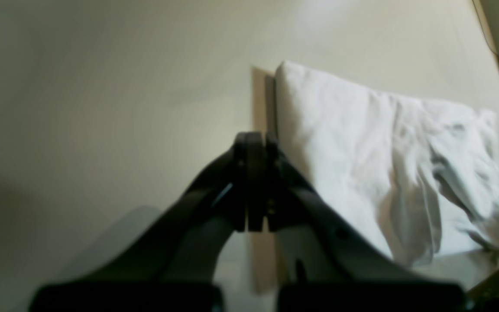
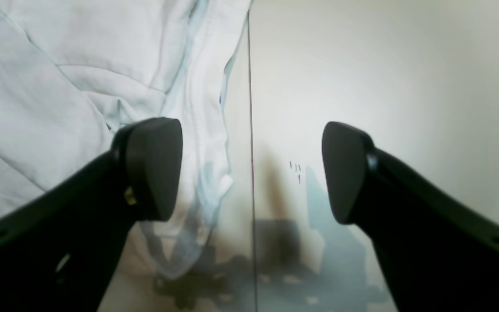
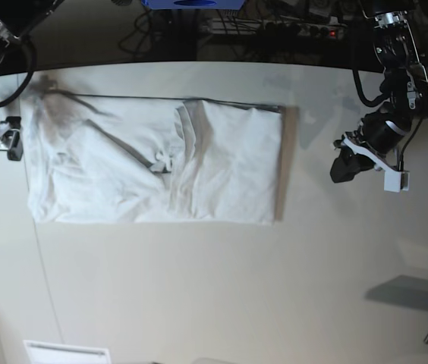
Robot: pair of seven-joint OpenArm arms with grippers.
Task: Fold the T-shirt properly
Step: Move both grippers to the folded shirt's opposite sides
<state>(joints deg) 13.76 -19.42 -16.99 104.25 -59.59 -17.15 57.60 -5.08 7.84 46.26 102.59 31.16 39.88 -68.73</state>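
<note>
from the base view i see the t-shirt (image 3: 153,163) lying flat on the pale table (image 3: 221,296), folded into a long rectangle that runs across the upper middle of the surface, wrinkled, with a diagonal fold and bunched cloth near its centre. my left gripper (image 3: 343,168) hangs off the shirt's edge on the base view's right, apart from the cloth and over bare table; on its wrist camera the two dark fingers (image 1: 256,182) are pressed flat together with nothing between them, so it is clenched on air, and the shirt's folded edge lies just beyond and to one side of the tips. my right gripper (image 2: 251,171) sits at the opposite end of the shirt, at the base view's left edge. its jaws stand wide apart and hold nothing: one pad (image 2: 152,167) is over the shirt's crumpled hem, the other over bare table, and a thin seam line (image 2: 251,130) in the table runs between them, just beside the cloth's edge.
</note>
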